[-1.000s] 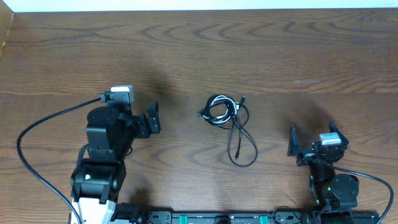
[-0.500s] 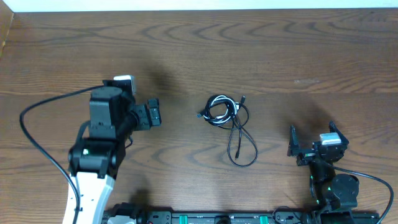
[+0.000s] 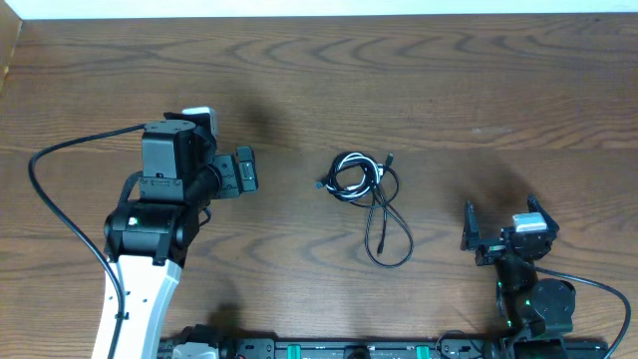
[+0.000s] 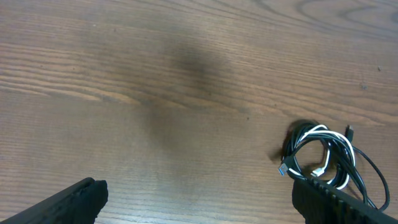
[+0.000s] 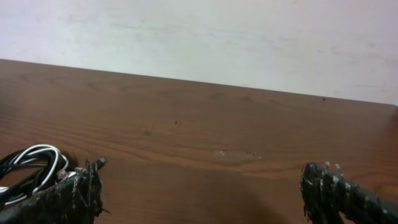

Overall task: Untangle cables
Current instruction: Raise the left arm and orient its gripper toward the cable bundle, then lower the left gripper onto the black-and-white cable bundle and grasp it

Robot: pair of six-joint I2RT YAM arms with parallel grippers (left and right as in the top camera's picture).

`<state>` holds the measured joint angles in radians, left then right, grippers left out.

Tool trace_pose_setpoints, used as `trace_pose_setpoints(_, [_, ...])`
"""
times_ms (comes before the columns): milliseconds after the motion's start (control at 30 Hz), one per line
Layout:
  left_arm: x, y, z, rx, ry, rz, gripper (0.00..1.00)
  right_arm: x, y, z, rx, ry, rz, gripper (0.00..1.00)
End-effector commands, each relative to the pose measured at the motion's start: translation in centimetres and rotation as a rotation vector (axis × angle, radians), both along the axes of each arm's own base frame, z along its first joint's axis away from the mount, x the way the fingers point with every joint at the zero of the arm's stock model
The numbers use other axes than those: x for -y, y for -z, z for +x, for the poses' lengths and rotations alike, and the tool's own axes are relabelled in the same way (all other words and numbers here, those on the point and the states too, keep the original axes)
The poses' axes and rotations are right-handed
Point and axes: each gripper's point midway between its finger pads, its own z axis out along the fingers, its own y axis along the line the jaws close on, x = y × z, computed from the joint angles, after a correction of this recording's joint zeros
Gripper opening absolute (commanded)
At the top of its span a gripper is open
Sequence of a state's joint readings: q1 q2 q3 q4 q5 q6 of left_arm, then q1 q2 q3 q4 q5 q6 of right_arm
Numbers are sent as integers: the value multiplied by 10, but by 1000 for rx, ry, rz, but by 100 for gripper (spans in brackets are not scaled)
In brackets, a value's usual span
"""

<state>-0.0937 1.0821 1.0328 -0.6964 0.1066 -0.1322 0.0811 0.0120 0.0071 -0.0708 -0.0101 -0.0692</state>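
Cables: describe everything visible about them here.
The cables lie in one small tangle near the middle of the wooden table: a white cord and thin black ones wound into a tight coil, with a long black loop trailing toward the table's near edge. Small plug ends poke out of the coil. They lie flat on the wood; the left claw and right claw, both open, sit well clear.

The overhead camera looks straight down on the whole table (image 3: pixel 299 80), with the cables (image 3: pixel 377 178) near centre. The left wrist camera hangs well above the wood, left of the cables, tilted down. The right wrist camera sits low to their right, facing the wall (image 5: pixel 186 31). All three show the cables.
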Motion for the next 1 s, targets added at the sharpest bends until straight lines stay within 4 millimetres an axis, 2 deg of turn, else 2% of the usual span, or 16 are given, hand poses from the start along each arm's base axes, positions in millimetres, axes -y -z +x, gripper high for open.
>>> trace_pose_setpoints(0, [4, -9, 2, 16, 10, -20, 100, -1, 1, 0, -1, -2, 1, 99])
trace_pose_setpoints(333, [13, -10, 2, 20, 42, -57, 100, -1, 1, 0, -1, -2, 1, 99])
trace_pose_setpoints(533, [13, -3, 3, -25, -34, -121, 100, -1, 1, 0, -1, -2, 1, 99])
trace_pose_setpoints(700, [13, 14, 4, -112, -149, -205, 100, -1, 1, 0, -1, -2, 1, 99])
trace_pose_setpoints(967, [13, 56, 5, -286, -285, -262, 100, -1, 1, 0, 0, -2, 1, 99])
